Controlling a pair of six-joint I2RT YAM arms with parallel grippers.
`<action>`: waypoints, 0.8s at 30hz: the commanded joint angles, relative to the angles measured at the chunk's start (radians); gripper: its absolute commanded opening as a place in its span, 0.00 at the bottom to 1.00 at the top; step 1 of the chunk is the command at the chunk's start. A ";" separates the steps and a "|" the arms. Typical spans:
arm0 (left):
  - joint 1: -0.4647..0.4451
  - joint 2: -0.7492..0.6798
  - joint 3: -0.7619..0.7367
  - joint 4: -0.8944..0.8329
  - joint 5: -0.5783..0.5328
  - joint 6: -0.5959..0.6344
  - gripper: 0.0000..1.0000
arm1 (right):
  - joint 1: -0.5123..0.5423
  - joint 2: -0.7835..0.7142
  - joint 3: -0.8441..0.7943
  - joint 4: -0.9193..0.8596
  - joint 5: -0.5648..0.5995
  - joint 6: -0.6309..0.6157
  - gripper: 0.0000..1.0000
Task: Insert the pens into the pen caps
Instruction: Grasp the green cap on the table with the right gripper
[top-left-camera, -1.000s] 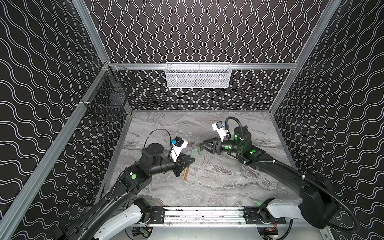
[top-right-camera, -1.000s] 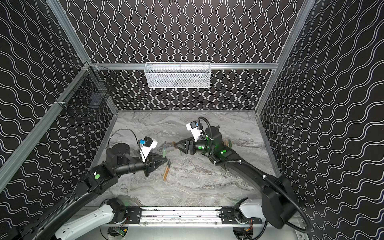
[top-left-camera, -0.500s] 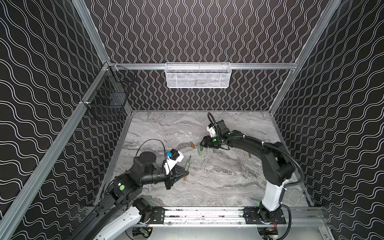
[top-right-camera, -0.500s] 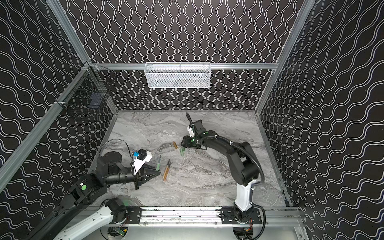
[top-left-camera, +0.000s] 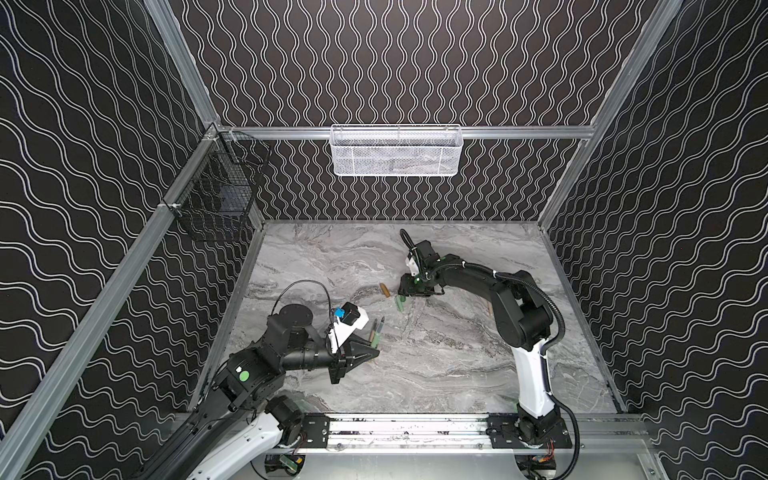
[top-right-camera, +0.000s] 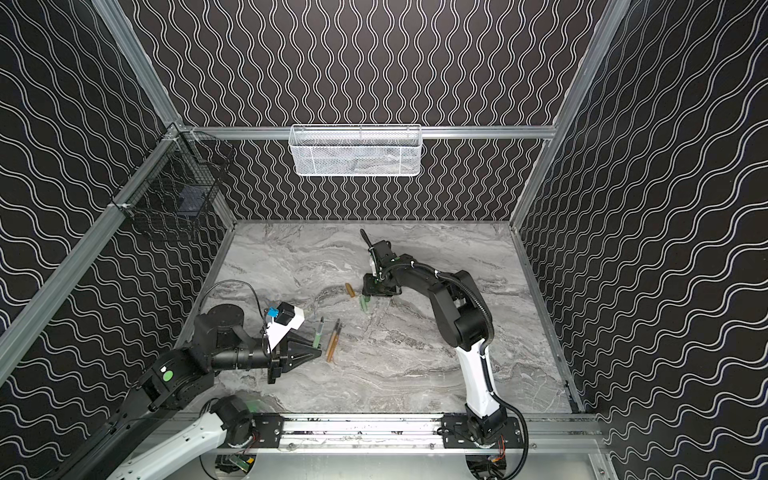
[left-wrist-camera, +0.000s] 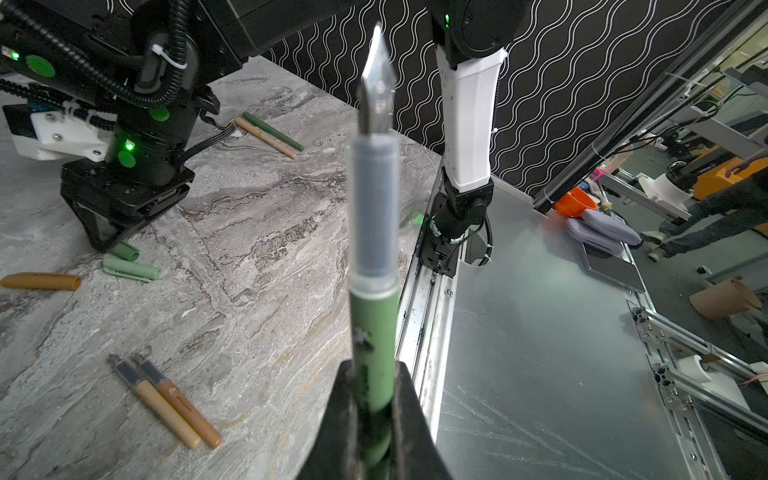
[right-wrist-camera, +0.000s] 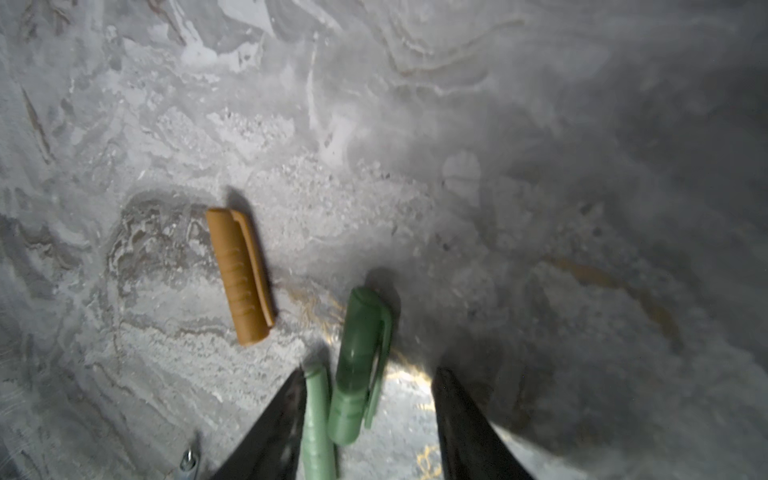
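Observation:
My left gripper (left-wrist-camera: 374, 399) is shut on a green pen (left-wrist-camera: 372, 328), whose dark nib section points away from it; both top views show this gripper (top-left-camera: 374, 353) (top-right-camera: 318, 353) at the front left. Two tan pens (left-wrist-camera: 166, 403) (top-right-camera: 333, 340) lie side by side next to it. My right gripper (right-wrist-camera: 370, 374) (top-left-camera: 405, 293) stands open, low over the table. A dark green pen cap (right-wrist-camera: 359, 365) lies between its jaws, and a pale green pen cap (right-wrist-camera: 318, 415) lies against one finger. A tan pen cap (right-wrist-camera: 241, 278) (top-left-camera: 385, 290) lies just beside them.
A green pen and a tan pen (left-wrist-camera: 270, 133) lie together on the right side of the table. A white mesh basket (top-left-camera: 395, 151) hangs on the back wall and a black wire basket (top-left-camera: 220, 199) on the left wall. A metal rail (top-left-camera: 415, 428) borders the front.
My left gripper has drawn back toward the front left with the green pen. The right arm has changed its pose and its gripper has come down to the green caps.

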 joint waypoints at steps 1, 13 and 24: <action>0.002 -0.004 0.001 0.024 -0.012 0.024 0.00 | 0.017 0.031 0.038 -0.079 0.075 -0.013 0.50; 0.002 -0.005 0.001 0.026 -0.012 0.027 0.00 | 0.048 0.103 0.102 -0.158 0.174 -0.026 0.22; 0.002 0.069 -0.002 0.072 0.006 -0.015 0.00 | 0.046 0.015 0.020 -0.109 0.192 -0.050 0.12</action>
